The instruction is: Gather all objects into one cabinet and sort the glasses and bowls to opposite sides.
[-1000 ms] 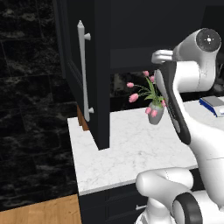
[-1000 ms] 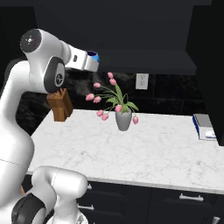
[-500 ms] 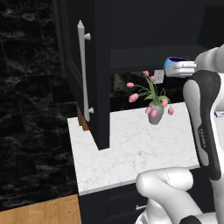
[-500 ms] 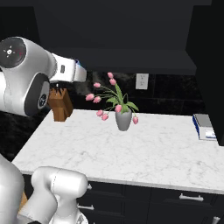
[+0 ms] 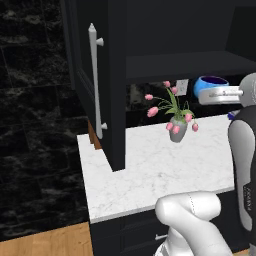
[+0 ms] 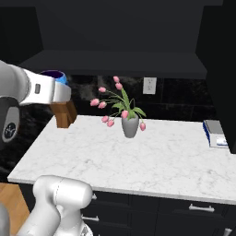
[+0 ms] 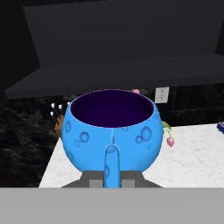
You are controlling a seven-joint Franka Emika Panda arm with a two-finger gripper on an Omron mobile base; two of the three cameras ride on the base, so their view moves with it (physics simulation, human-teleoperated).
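One cabinet door (image 5: 95, 85) with a long pale bar handle (image 5: 95, 80) stands swung open at the upper left of the left base view, leaving the dark inner shelf (image 5: 185, 64) exposed so that things can be set inside. Just right of centre in that view a grey vase of pink tulips (image 5: 176, 122) stands on the white marble counter (image 5: 150, 170), below the shelf and apart from the arm.

At the right edge, the small blue mug (image 5: 210, 85) rides just under shelf height, carried upright, presumably so it can be lifted onto the shelf. In the hand view, the gripper (image 7: 111, 175) is clamped narrowly on the mug's handle, which shows against the blue outer wall at lower centre, the dark hollow facing up.

In the right base view the same mug sits at the upper left, above a brown knife block (image 6: 63, 114), with the cabinet's opening (image 6: 120, 37) across the top. The shelf looks bare where it shows.
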